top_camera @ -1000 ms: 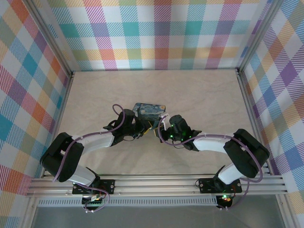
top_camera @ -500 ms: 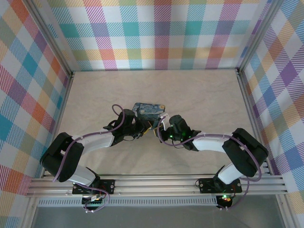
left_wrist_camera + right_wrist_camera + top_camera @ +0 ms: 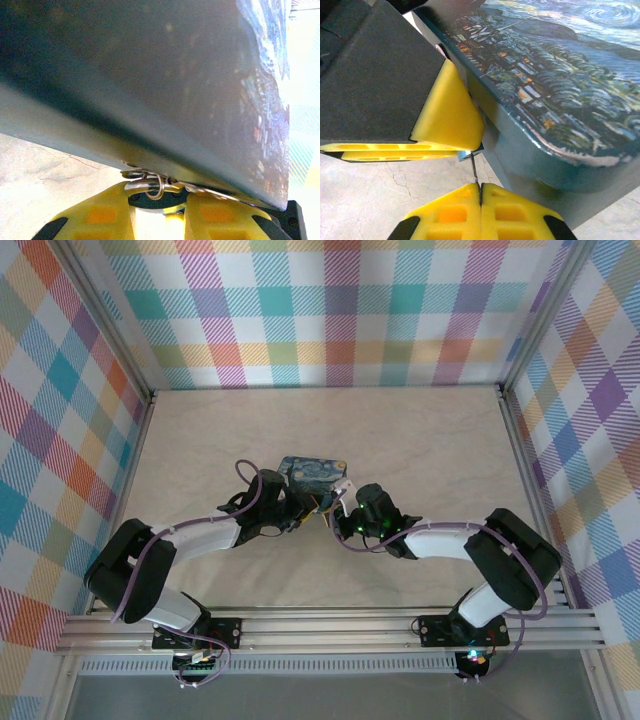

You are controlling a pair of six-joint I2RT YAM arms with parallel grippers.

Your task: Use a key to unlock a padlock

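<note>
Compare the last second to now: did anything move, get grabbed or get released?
Nothing visibly changed. The left gripper and right gripper stay nose to nose at the near edge of the painted tin. The right gripper remains shut on a thin metal strip, probably the key, which runs up to the left gripper's pads.

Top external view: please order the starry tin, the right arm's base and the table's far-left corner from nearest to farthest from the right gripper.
1. Starry tin, just beyond the right gripper.
2. Right arm's base, near edge, right side.
3. Table's far-left corner, diagonally opposite.
</note>
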